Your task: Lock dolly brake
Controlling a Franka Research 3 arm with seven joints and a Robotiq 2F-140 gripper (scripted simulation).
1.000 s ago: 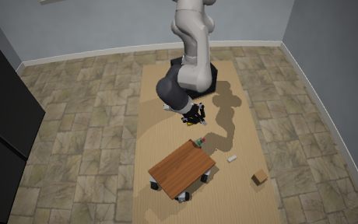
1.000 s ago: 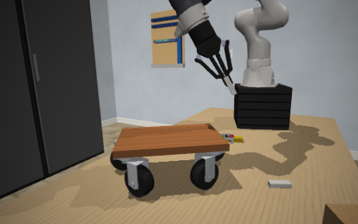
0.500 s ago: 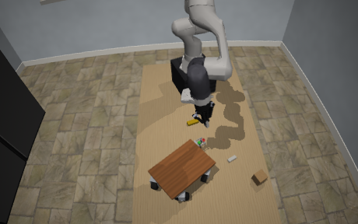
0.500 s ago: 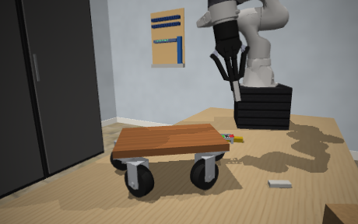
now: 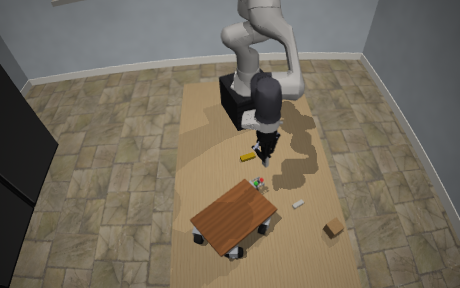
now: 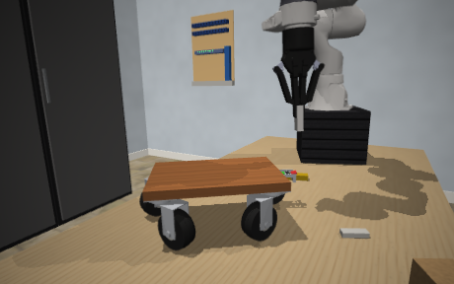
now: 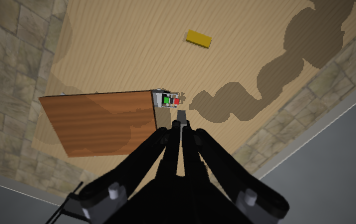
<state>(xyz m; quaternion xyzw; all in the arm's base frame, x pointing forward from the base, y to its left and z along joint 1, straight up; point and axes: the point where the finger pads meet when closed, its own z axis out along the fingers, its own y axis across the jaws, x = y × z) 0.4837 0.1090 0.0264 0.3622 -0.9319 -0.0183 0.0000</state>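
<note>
Your gripper hangs pointing straight down, well above the floor mat, fingers closed on a light grey bar that sticks out past their tips. In the top view the dolly sits at about 7 o'clock from the gripper, all four casters on the mat, wooden deck level. The brake pedal sticks out at the deck corner nearest the arm; in the wrist view it lies just off the fingertips at 11 o'clock, green end left, red end right. Which end is lower, you cannot tell. A yellow block lies just beside the gripper at 9 o'clock; a grey block and a brown box lie well apart at 5 o'clock.
</note>
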